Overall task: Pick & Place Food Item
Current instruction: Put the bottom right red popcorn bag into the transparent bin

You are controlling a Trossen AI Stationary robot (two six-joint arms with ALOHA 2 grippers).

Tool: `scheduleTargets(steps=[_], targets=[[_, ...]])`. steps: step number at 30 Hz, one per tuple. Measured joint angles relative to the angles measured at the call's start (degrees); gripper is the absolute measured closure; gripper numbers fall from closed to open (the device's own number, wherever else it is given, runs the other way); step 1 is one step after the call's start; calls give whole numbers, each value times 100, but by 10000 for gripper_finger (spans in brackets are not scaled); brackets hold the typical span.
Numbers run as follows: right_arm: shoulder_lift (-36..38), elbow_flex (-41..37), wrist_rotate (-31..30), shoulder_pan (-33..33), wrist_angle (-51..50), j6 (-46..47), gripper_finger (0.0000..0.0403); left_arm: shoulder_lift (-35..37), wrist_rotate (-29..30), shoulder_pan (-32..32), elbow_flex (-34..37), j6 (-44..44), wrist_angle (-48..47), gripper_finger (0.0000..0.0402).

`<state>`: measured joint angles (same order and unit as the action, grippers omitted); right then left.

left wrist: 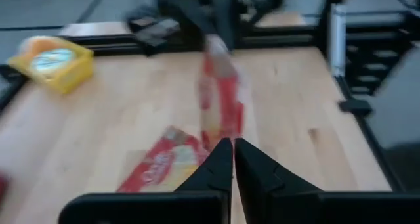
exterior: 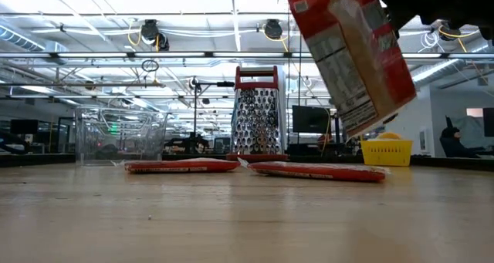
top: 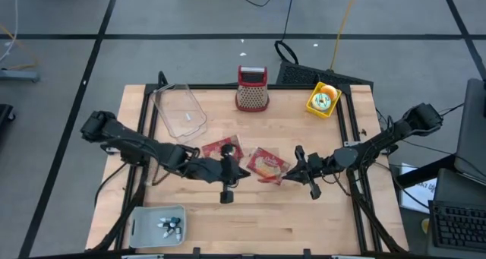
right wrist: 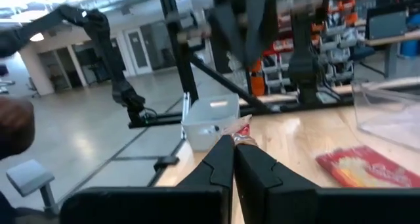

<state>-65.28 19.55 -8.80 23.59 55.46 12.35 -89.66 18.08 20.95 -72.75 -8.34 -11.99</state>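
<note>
A red food packet [exterior: 355, 55] hangs tilted in the air between my two grippers; the left wrist view shows this packet [left wrist: 220, 106] edge-on. My left gripper [left wrist: 232, 144] is shut just short of it and my right gripper [right wrist: 233, 140] holds it. In the high view my left gripper [top: 244, 171] and my right gripper [top: 287, 172] face each other over the table's middle. Two more red packets lie flat on the table, one [exterior: 181, 166] to the left and one [exterior: 320, 171] to the right. My left gripper is short of the lifted packet, with nothing between its shut fingertips, coming from the table's left. The packet stands edge-on beyond the tips, clear of the table. My right gripper pinches a crinkled corner [right wrist: 241, 131] of the same packet between its two fingertips, coming from the table's right. The packet is lifted clear.
A clear plastic container [top: 180, 111] stands at the far left, a red-framed grater [top: 252, 88] at the far middle, and a yellow bin [top: 323, 99] at the far right. A grey tray [top: 148, 227] with small items sits at the near left corner.
</note>
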Motion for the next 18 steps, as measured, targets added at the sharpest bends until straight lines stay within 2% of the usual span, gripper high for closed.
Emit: scheduleTargets(steps=[3, 5, 9, 14, 18], targets=[[0, 0, 23, 0, 205, -96, 402, -302, -468, -9, 0, 217, 453, 391], [3, 0, 55, 0, 226, -108, 402, -533, -540, -10, 0, 198, 790, 383], [-13, 0, 65, 0, 198, -93, 402, -826, -646, -144, 2, 175, 1103, 339], [-40, 0, 138, 0, 213, -55, 403, -853, -566, -311, 2, 178, 1176, 276], [-44, 0, 136, 0, 214, -44, 403, -853, -609, -404, 2, 199, 1161, 248]])
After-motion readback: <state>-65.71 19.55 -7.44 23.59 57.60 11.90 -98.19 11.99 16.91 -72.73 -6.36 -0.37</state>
